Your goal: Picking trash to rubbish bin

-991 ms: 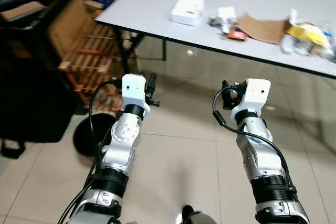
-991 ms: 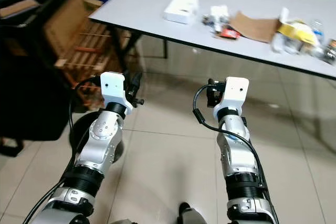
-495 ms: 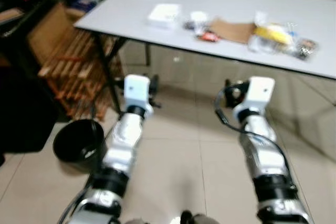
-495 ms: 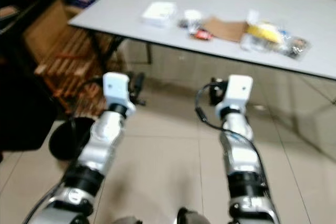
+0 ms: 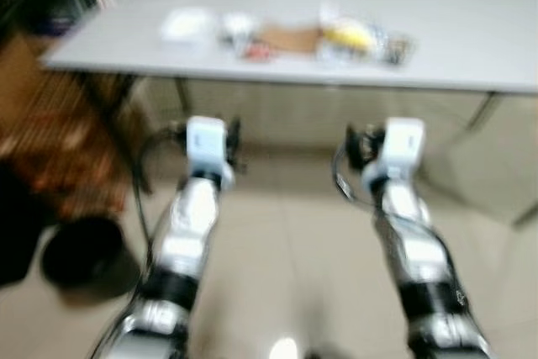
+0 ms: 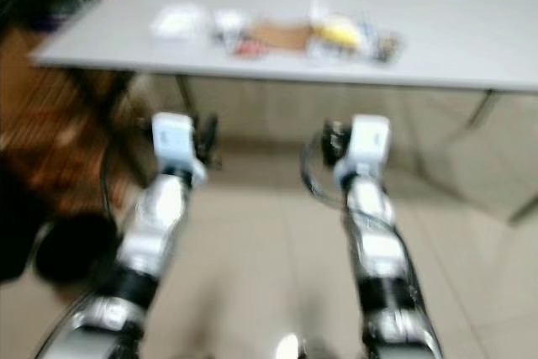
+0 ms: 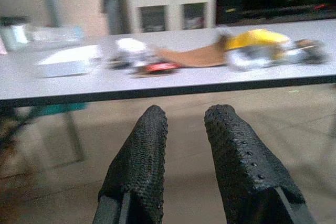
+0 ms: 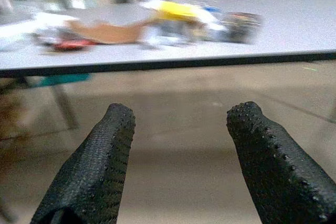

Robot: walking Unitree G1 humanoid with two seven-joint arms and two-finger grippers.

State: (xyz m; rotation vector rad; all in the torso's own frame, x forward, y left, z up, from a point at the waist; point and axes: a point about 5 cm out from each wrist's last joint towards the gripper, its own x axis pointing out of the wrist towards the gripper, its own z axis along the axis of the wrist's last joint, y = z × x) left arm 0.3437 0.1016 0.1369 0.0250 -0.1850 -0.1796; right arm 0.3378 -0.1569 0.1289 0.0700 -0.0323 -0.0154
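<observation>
Left eye view is blurred, but we can make out the grey table (image 5: 471, 39) ahead of us with the trash strung along its middle: a white box on the left, a small red wrapper (image 5: 256, 51), a brown piece of cardboard (image 5: 290, 38), then a yellow bag (image 5: 349, 35) among clear crinkled plastic (image 5: 391, 48) on the right. The black rubbish bin (image 5: 84, 254) stands on the floor to our near left, beside the table leg and well apart from the litter. Our left gripper (image 7: 184, 150) is held out in front below the table edge with its fingers narrow, a slim gap between the pads and nothing in it; our right gripper (image 8: 178, 161) hangs beside it with its fingers spread wide, also empty. We judge all of this trash to be light and limp: the wrappers and plastic should crumple under the pads and may slide on the smooth top, so we would pinch each at a bunched fold instead of a flat face. The cardboard looks stiffer, and we would take it by its near edge, which seems to lift slightly off the table.
</observation>
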